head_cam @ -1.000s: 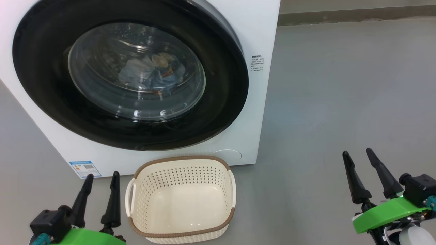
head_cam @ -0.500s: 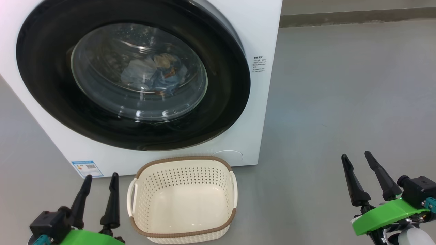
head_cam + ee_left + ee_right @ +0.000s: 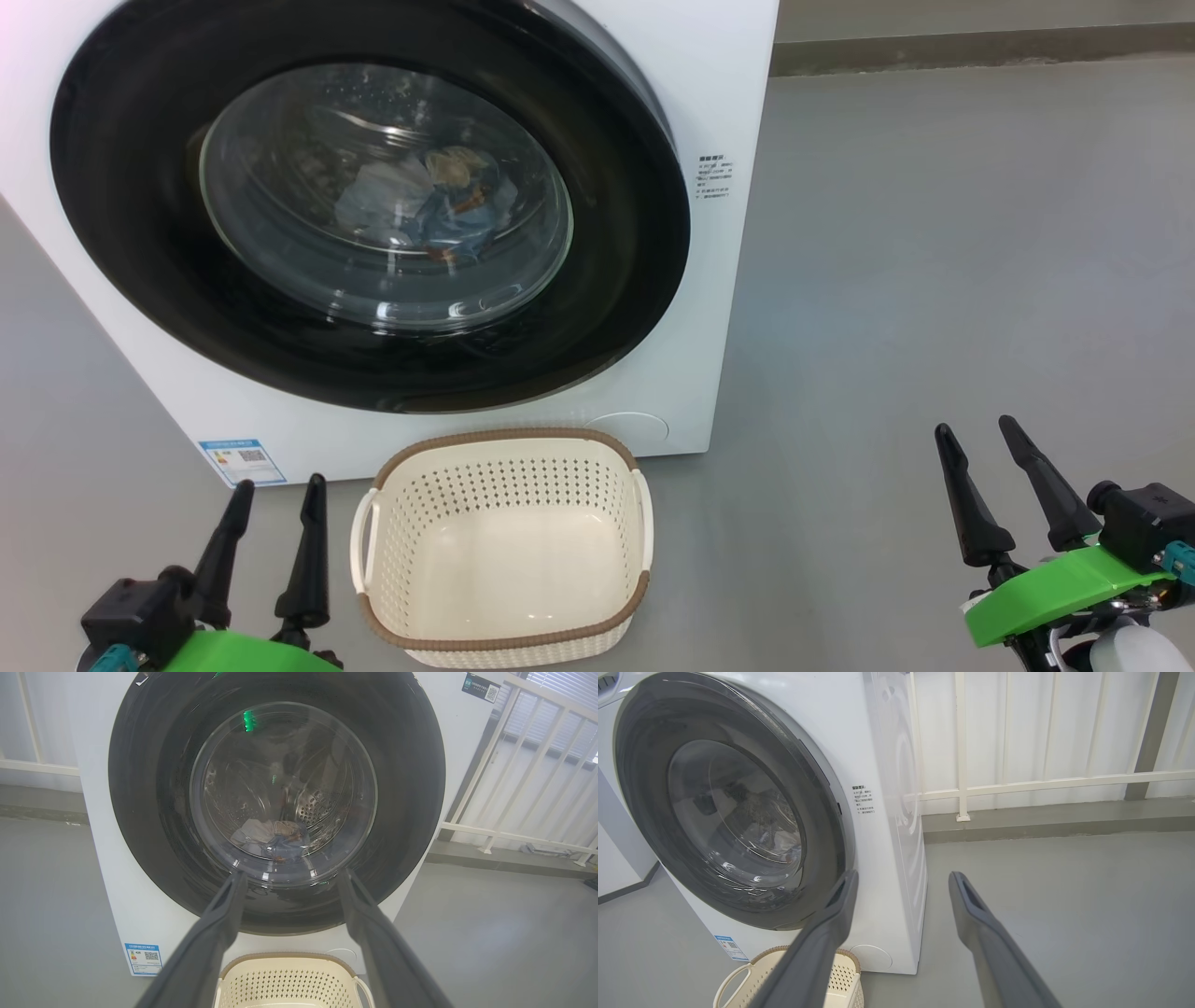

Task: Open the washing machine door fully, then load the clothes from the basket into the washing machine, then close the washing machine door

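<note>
The white washing machine (image 3: 719, 84) fills the upper left of the head view, its round black door (image 3: 616, 308) shut flat against the front. Through the glass window the light blue and pale clothes (image 3: 425, 210) lie in the drum; the left wrist view shows the same clothes (image 3: 271, 835) behind the glass. On the floor in front stands the cream basket (image 3: 504, 644) with nothing in it. My left gripper (image 3: 278, 490) is open just left of the basket. My right gripper (image 3: 976, 429) is open far to the right, above bare floor.
Grey floor (image 3: 934, 261) stretches to the right of the machine. A low kerb (image 3: 980, 42) and a white railing (image 3: 1041, 784) run along the far side. A blue label (image 3: 241, 460) sits at the machine's lower left corner.
The whole head view has shifted slightly rightward, so the camera moved a little. Both grippers, the basket and the door keep their places.
</note>
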{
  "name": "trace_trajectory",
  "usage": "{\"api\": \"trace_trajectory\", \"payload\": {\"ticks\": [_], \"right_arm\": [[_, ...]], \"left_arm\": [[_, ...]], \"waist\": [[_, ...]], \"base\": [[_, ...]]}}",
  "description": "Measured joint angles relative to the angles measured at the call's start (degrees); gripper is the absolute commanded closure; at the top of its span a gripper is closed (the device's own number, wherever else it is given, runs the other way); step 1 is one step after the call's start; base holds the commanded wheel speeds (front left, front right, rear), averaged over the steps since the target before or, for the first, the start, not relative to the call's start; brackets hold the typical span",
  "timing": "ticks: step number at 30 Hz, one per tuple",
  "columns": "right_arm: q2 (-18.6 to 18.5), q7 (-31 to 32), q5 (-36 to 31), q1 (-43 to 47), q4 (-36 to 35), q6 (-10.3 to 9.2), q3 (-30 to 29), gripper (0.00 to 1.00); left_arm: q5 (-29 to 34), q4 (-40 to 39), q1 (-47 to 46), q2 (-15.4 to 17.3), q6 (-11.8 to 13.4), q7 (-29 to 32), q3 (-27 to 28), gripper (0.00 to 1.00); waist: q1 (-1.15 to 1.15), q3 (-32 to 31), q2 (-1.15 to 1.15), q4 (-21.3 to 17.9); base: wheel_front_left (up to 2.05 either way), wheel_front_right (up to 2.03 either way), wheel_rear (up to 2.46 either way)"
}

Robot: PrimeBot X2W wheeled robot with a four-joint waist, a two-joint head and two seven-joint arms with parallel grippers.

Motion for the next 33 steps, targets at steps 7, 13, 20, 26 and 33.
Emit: {"api": "trace_trajectory", "payload": {"ticks": [7,13,20,26,33], "right_arm": [[0.1,0.0,-0.1,0.0,0.0,0.01,0.0,0.00],[0.1,0.0,-0.1,0.0,0.0,0.00,-0.1,0.00],[0.2,0.0,-0.1,0.0,0.1,0.00,-0.1,0.00],[0.2,0.0,-0.1,0.0,0.2,0.00,-0.1,0.00],[0.3,0.0,-0.1,0.0,0.2,0.01,-0.2,0.00]], "left_arm": [[0.0,0.2,0.0,0.1,0.0,0.0,0.1,0.00],[-0.5,0.2,0.0,0.0,0.0,0.0,0.2,0.00],[-0.5,0.3,0.0,0.1,0.0,0.0,0.2,0.00],[-0.5,0.4,0.0,0.1,0.0,0.0,0.1,0.00],[-0.6,0.5,0.0,0.1,0.0,0.0,0.1,0.00]], "waist": [[0.00,0.1,0.00,0.1],[0.00,0.1,0.00,0.2],[0.00,0.0,0.00,0.2],[0.00,0.0,0.00,0.3],[0.00,0.1,0.00,0.4]], "base": [[0.00,0.00,0.00],[0.00,0.00,0.00],[0.00,0.00,0.00],[0.00,0.00,0.00],[0.00,0.00,0.00]]}}
